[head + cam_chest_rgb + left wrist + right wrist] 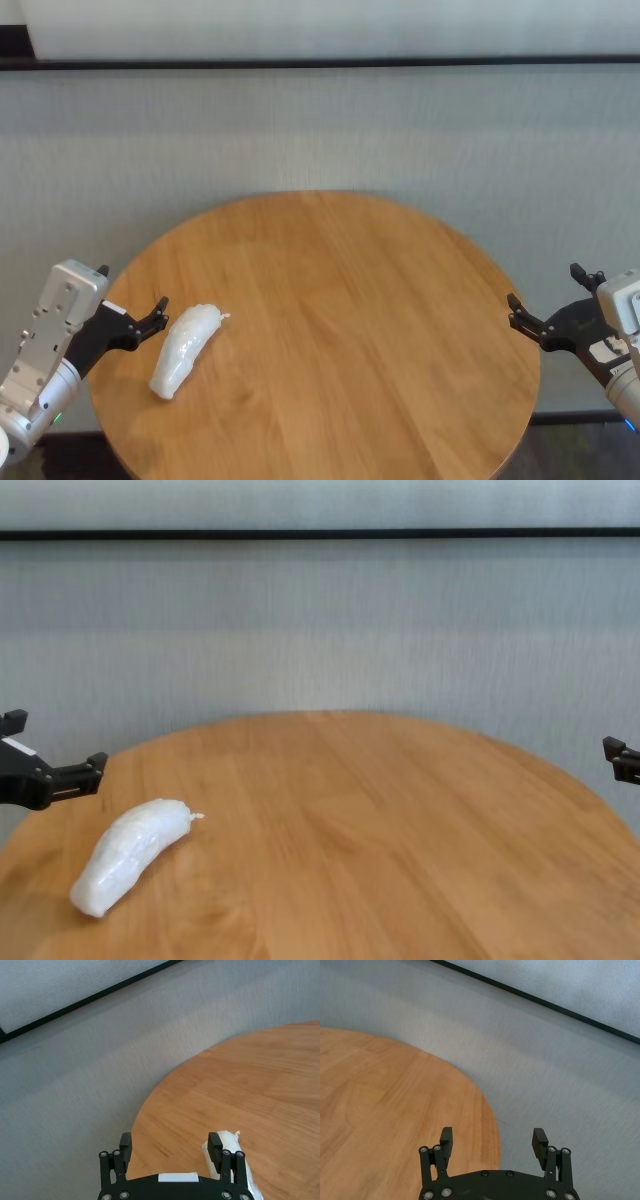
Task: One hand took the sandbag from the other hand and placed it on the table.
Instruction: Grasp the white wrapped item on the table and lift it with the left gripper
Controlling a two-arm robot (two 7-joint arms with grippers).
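The white sandbag lies flat on the round wooden table near its left edge, pinched end pointing to the table's middle. My left gripper is open and empty just left of the bag, above the table's rim, not touching it. In the left wrist view the bag lies beside one finger of the left gripper. My right gripper is open and empty beyond the table's right edge; the right wrist view shows it over the rim. The chest view shows the bag.
A grey textured wall with a dark horizontal strip stands behind the table. The table's edge drops off below the right gripper.
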